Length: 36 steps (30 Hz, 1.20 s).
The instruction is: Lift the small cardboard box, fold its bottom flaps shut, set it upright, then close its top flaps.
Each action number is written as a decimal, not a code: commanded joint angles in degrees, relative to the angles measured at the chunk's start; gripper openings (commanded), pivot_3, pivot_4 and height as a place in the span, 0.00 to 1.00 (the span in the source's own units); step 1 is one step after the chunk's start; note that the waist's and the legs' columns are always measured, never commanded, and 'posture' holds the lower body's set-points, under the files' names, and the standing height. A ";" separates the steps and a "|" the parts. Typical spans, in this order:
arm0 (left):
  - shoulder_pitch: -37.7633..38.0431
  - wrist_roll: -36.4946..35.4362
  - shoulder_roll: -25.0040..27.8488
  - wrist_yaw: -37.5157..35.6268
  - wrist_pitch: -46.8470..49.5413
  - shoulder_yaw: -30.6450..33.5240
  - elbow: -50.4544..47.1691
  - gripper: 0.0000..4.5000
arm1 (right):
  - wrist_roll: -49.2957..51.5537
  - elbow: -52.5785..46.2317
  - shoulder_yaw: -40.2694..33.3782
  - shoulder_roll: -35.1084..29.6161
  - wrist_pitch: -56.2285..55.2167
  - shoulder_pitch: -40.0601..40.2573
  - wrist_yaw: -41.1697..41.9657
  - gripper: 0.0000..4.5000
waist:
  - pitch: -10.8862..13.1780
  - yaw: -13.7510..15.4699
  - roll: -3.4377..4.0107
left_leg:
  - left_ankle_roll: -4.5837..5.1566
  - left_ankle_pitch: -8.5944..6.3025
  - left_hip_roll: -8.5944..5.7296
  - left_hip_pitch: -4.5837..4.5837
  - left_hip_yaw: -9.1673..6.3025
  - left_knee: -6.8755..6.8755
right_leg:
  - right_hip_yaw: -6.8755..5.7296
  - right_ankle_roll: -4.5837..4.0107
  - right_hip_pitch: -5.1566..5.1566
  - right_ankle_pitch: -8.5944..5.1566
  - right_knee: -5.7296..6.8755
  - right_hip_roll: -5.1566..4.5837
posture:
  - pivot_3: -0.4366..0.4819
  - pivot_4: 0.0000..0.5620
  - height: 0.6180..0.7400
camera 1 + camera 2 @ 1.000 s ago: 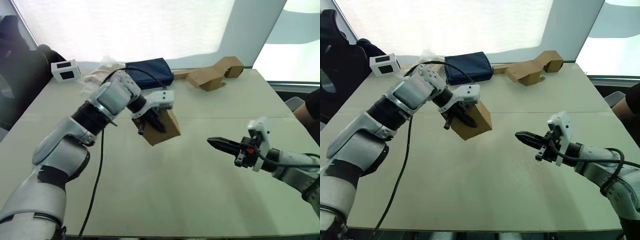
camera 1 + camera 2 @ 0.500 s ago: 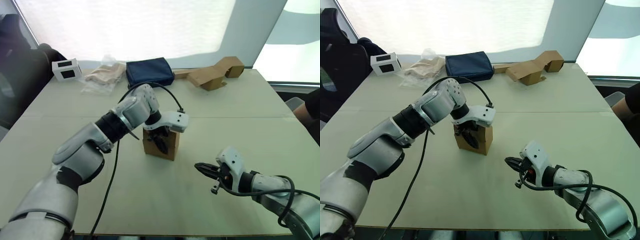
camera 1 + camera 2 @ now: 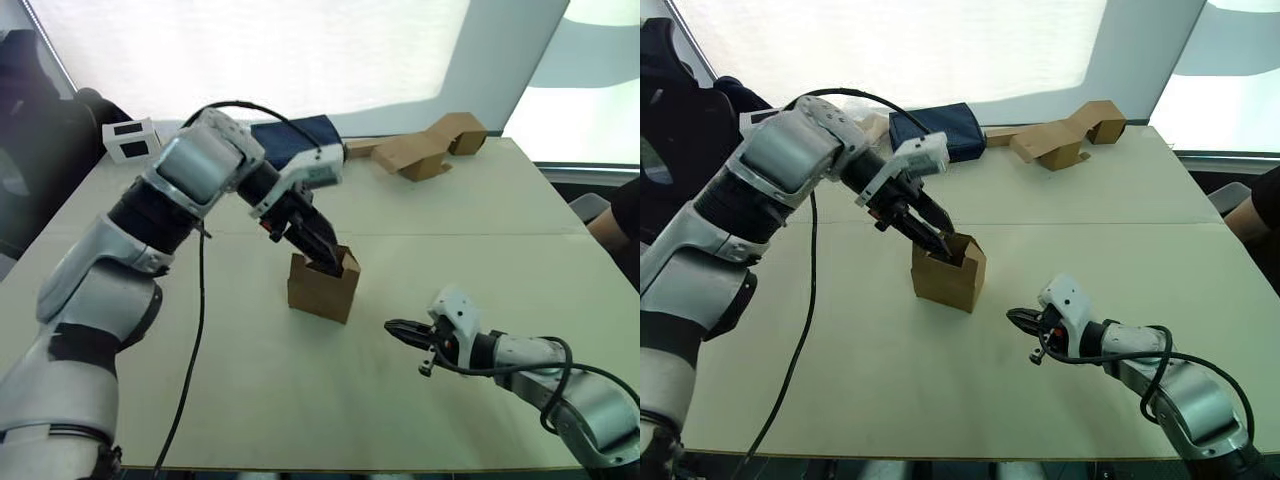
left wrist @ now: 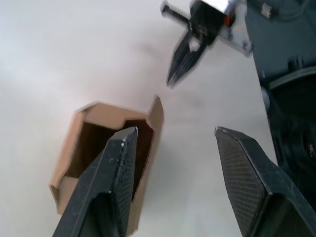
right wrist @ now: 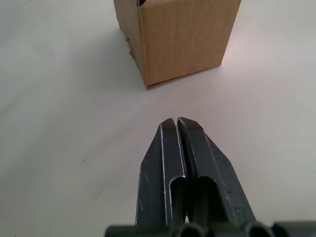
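Plain brown corrugated card, the small cardboard box (image 3: pixel 322 287) stood upright near the middle of the table (image 3: pixel 300 400), well apart from every edge, its base flat on the surface and its mouth facing up. Judging by that, the lifting, the shutting of the bottom flaps and the setting upright looked done; closing the top flaps (image 4: pixel 156 114) was what remained, since they stood up from the rim and the dark inside was exposed. The walls looked square and uncrushed, unprinted, with one short flap sticking up at the corner toward the right arm.

The left gripper (image 3: pixel 328 258) hovered at the box's open top with its fingers spread wide and nothing between them, one finger over the opening and the other outside that wall. To its right, the right gripper (image 3: pixel 398 330) lay low over the table near the box, apart from it, fingers pressed together and empty, pointing at the box's side.
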 commanded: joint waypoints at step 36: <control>56.02 0.00 -13.06 32.36 -19.00 18.34 -20.65 0.00 | -15.38 15.87 7.04 10.28 -10.48 -9.66 4.75 0.00 | -0.12 0.23 0.00 | -0.32 0.18 -0.30 -0.02 0.12 -0.02 | -0.15 0.12 -0.03 0.08 0.14 -0.70 | 0.48 0.27 1.00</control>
